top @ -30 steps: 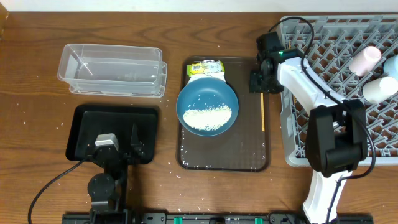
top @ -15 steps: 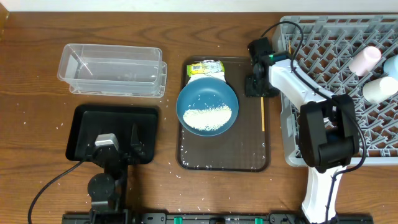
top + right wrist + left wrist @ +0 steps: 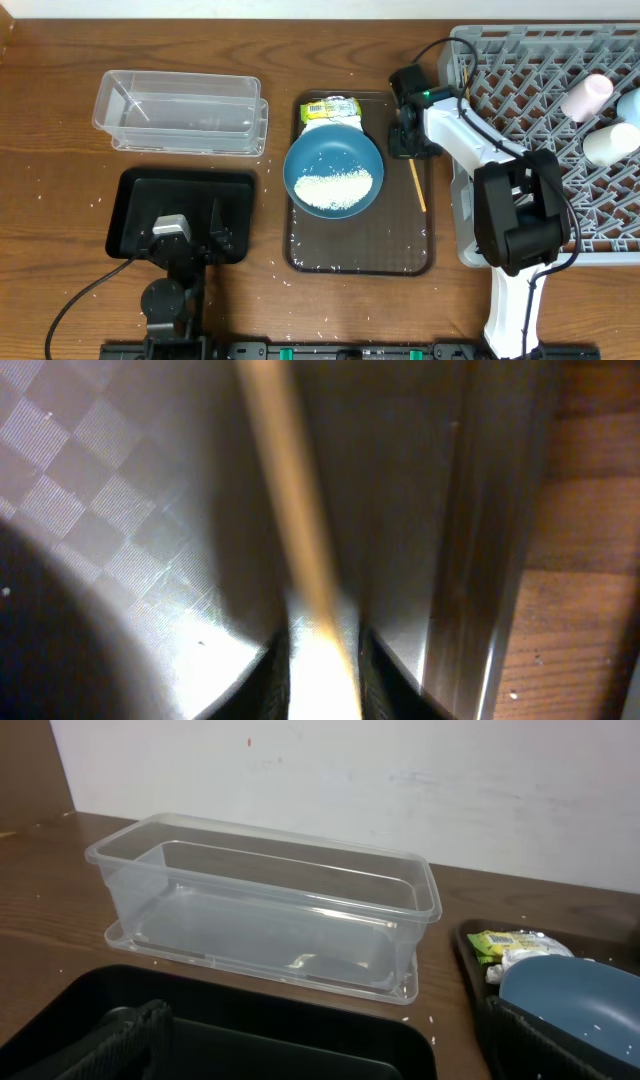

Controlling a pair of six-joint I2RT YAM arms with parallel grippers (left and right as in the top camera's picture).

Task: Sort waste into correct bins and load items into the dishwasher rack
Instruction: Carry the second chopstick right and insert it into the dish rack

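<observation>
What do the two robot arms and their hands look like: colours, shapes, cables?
The right arm has white rounded links and black joints. The right hand is black, with a small green light behind it and a looping black cable. The left arm and left hand are black, with a grey block; a second black cable trails away.

Overhead camera: fixed above the desk (image 3: 60,130), facing straight down, covering the whole layout. Left wrist camera: low over the black tray (image 3: 300,1050), facing level toward the clear tub (image 3: 260,910) and back wall (image 3: 400,780). Right wrist camera: very close to the brown tray (image 3: 100,490), sighting along a chopstick (image 3: 290,510). The overhead view also shows both trays, tub and chopstick.
</observation>
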